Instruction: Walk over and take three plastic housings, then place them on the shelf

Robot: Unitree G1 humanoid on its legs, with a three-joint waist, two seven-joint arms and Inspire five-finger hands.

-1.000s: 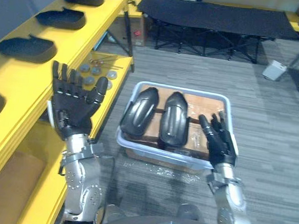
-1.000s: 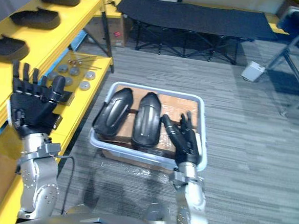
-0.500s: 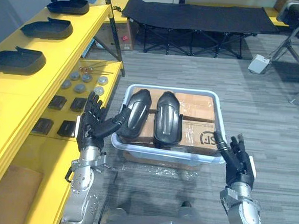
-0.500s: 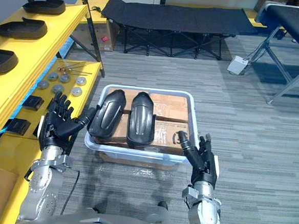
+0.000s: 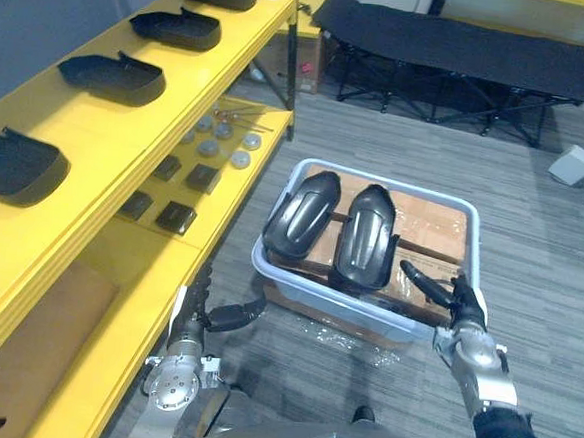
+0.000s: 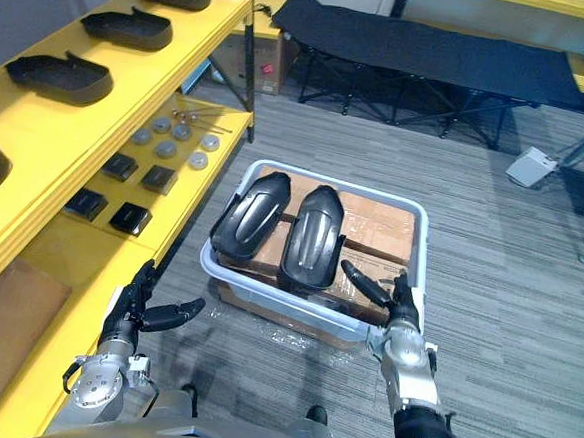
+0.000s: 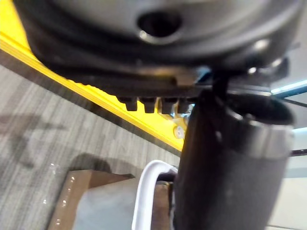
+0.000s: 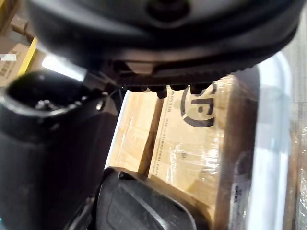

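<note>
Left robot hand [image 5: 208, 311]: matte black, slim segmented fingers, thicker thumb; right robot hand [image 5: 457, 299]: same black build, approx. mirror copy; left wrist [image 5: 173, 379]: rounded silver-grey metal housing w/ small dark screw holes; right forearm [image 5: 477, 364]: silver-grey, blocky, w/ dark seams, running into a black cuff [image 5: 502, 434] lower down; close up, the left palm's bulk is glossy black w/ a round recessed hole [image 7: 159, 21]; left thumb [image 7: 225, 167]: fat dark cylinder w/ a grey shiny rim; right thumb [image 8: 48, 143]: similar, dark and smooth.

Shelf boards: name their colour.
The shelf boards are bright yellow, shown best in the left eye view.
</note>
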